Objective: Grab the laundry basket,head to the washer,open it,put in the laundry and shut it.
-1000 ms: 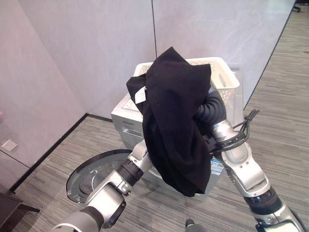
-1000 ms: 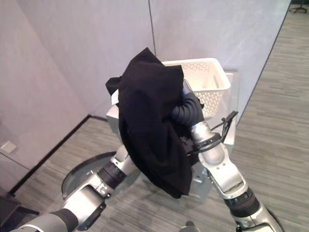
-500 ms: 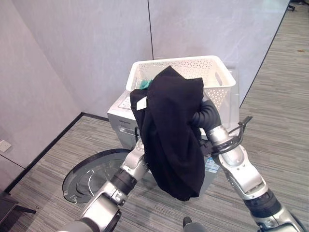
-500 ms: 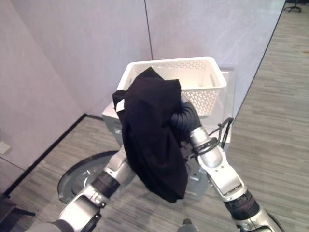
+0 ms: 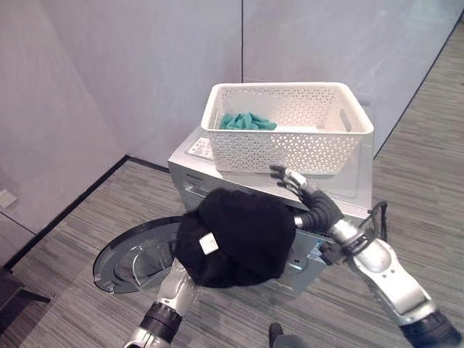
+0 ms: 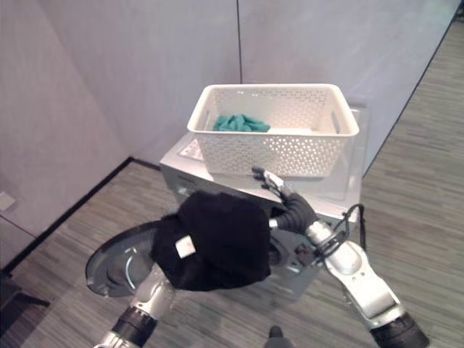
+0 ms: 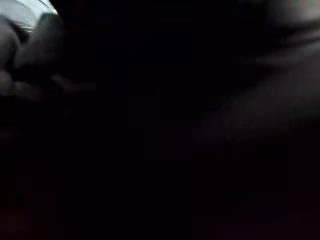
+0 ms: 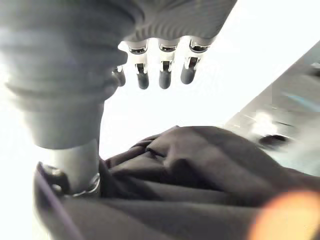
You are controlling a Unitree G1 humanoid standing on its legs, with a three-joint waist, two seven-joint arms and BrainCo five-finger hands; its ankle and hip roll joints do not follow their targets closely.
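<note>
A black garment (image 5: pixel 235 239) hangs bunched against the front of the silver washer (image 5: pixel 348 192), covering its opening. My left arm (image 5: pixel 172 301) reaches up under the garment, which hides the hand; the left wrist view is dark with cloth. My right hand (image 5: pixel 301 190) is open just right of and above the garment, fingers (image 8: pixel 162 75) straight and pointing toward the basket's base, with the black cloth (image 8: pixel 200 170) below them. The white laundry basket (image 5: pixel 290 148) stands on top of the washer with a teal cloth (image 5: pixel 246 121) inside.
The washer's round door (image 5: pixel 130 257) hangs open to the left, low over the striped grey floor. Grey partition walls stand close behind and to the left of the washer. Open floor lies to the right.
The black garment came down from in front of the basket to the washer's front. My right hand slipped out from the cloth and now stands with straight fingers, only its thumb still in the cloth. The camera shifted too.
</note>
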